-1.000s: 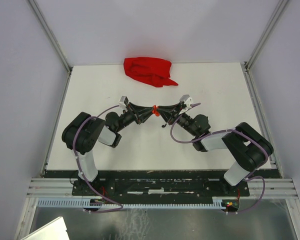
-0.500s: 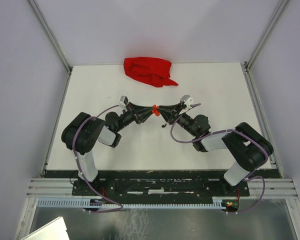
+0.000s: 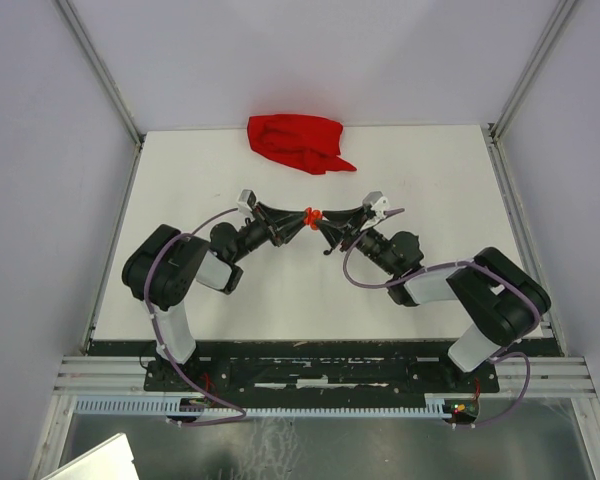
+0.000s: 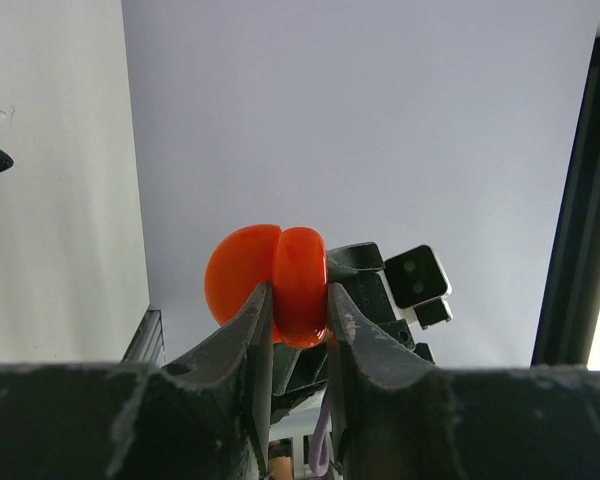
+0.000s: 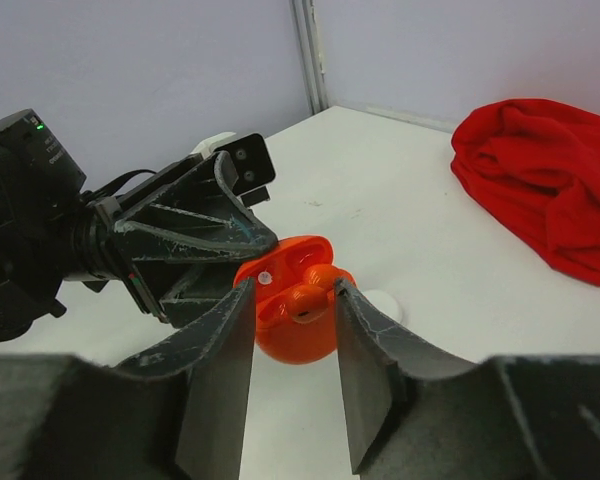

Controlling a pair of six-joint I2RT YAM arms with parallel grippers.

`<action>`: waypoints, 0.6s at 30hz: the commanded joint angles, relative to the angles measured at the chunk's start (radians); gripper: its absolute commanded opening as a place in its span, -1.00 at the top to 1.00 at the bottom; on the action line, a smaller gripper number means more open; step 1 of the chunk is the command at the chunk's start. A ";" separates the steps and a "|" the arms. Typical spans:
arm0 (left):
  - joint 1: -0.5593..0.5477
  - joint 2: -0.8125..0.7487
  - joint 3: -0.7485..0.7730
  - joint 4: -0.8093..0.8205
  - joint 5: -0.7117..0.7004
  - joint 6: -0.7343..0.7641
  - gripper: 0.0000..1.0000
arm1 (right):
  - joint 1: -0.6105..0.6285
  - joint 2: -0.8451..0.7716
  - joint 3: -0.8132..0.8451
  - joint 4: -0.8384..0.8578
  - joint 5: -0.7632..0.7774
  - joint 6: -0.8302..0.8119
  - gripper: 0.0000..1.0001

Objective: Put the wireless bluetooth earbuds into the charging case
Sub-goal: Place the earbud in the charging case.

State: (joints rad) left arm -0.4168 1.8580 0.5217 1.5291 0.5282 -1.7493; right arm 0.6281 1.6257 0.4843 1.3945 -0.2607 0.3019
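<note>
Top view: your left gripper [image 3: 301,219] and right gripper [image 3: 323,219] meet tip to tip over the white table [image 3: 430,180], with a round orange-red clamshell charging case [image 3: 312,213] between them.
Left wrist: the fingers pinch one half of the opened case [image 4: 298,288].
Right wrist: the fingers are parted either side of the case [image 5: 295,335]; you can't tell whether they touch it. Its lid is up, and a small glossy orange-red earbud [image 5: 321,274] sits inside.

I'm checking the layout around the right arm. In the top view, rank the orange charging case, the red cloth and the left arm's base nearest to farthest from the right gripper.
From the right gripper:
1. orange charging case, at its fingertips, centre.
2. red cloth, beyond it at the far edge.
3. left arm's base, near edge, on the left.
</note>
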 commanded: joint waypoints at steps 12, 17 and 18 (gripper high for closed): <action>-0.002 0.064 0.016 0.201 0.025 0.043 0.94 | 0.003 -0.450 0.073 -0.572 0.357 0.005 -0.38; -0.003 0.066 0.023 0.199 0.089 0.097 0.94 | -0.006 -0.438 0.467 -1.499 0.537 -0.028 -0.63; -0.003 0.067 0.030 0.200 0.105 0.104 0.94 | -0.009 -0.410 0.513 -1.614 0.537 -0.029 -0.65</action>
State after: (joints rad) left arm -0.4168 1.9217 0.5312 1.5295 0.5617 -1.7233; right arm 0.6262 1.1641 0.7792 0.4591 0.1249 0.3031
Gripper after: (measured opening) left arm 0.305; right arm 0.807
